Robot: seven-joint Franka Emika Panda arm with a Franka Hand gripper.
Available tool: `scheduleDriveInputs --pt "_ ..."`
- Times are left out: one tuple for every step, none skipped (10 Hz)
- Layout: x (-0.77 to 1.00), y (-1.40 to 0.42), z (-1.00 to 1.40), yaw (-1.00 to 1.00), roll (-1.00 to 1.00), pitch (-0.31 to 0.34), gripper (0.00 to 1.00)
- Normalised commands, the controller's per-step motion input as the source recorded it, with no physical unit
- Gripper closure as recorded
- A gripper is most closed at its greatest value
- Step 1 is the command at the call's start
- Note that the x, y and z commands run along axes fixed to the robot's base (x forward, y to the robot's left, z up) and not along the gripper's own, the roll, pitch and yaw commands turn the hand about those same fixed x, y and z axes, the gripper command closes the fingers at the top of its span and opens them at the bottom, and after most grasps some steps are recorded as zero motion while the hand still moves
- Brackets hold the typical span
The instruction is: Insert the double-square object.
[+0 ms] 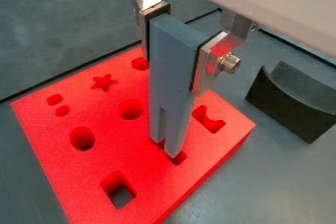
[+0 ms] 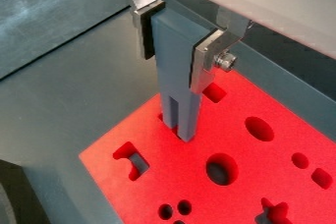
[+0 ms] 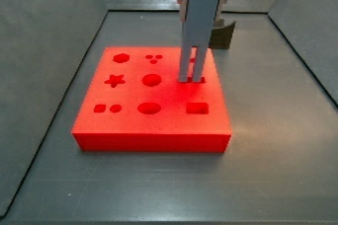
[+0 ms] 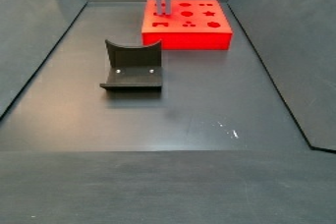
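While the gripper [image 1: 182,33] hung above the red block [image 1: 79,174], its silver fingers [image 1: 217,54] were closed on the upper part of the double-square object [image 1: 174,81], a long grey-blue bar. The bar stood upright, its long axis vertical and its forked lower end pointing straight down. In both wrist views that end was split by a slot into two square prongs, and the tips met the block's top face at a cutout near one edge; how deep they sat could not be told. In a side view the double-square object [image 3: 197,37] rose from the block [image 3: 152,130] on the side toward the far wall, beside the round and three-dot holes. The fixture [image 4: 132,67] stood on the dark floor [image 4: 171,120], well apart from the block [image 4: 188,33], and showed just beyond the block's corner in a wrist view [image 1: 294,98].
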Motion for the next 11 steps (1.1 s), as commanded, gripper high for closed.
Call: scheduleDriveInputs --pt "0.24 0.03 -0.37 -0.10 -0.06 0.000 1.00" --pt "0.14 0.04 -0.33 -0.16 -0.06 0.000 1.00" --pt "0.01 0.00 -0.38 -0.22 -0.12 -0.039 1.00" --pt "-0.02 0.00 -0.35 -0.19 -0.16 -0.074 1.00" --pt "-0.03 0.00 -0.27 -0.03 -0.20 -0.071 1.00" --pt "0.00 0.00 -0.21 0.00 -0.17 -0.049 1.00" --pt "0.00 0.00 -0.17 0.00 -0.19 -0.036 1.00" --pt "0.00 0.00 -0.14 0.02 -0.16 -0.020 1.00" --pt "0.00 0.00 -0.16 0.02 -0.19 -0.040 1.00" --pt "0.00 0.00 -0.30 0.00 -0.06 -0.053 1.00" --pt "0.00 0.00 -0.48 0.00 0.00 -0.054 1.00"
